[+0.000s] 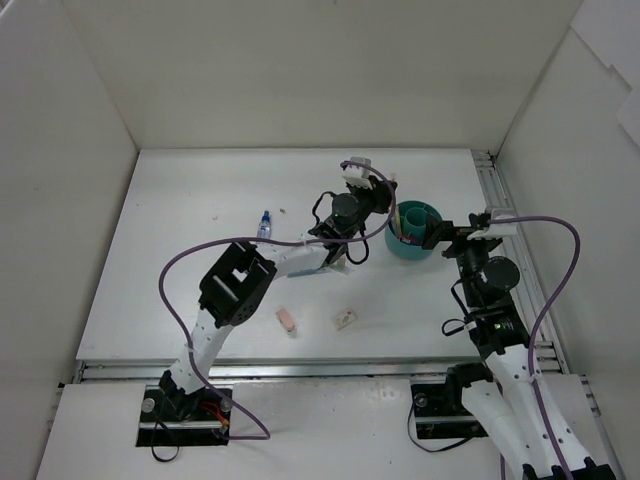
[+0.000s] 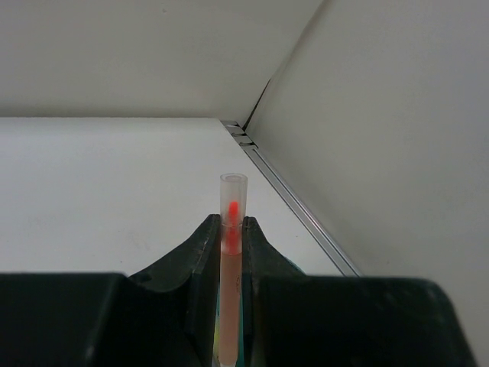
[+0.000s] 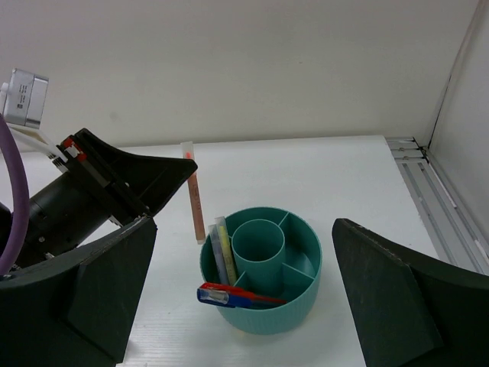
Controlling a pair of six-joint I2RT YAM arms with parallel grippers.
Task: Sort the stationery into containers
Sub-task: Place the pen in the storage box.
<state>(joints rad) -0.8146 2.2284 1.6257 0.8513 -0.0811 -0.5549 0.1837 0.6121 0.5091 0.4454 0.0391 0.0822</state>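
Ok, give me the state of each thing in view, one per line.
teal bowl: upright, partly filled
left pincer: shut on the pen
pen: held upright beside the teal bowl
right pincer: open, empty
bottle: loose on the table
pink eraser: loose on the table
white eraser: loose on the table

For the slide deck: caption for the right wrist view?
Left pincer holds a clear red-tipped pen near-upright at the rim of the teal divided bowl.
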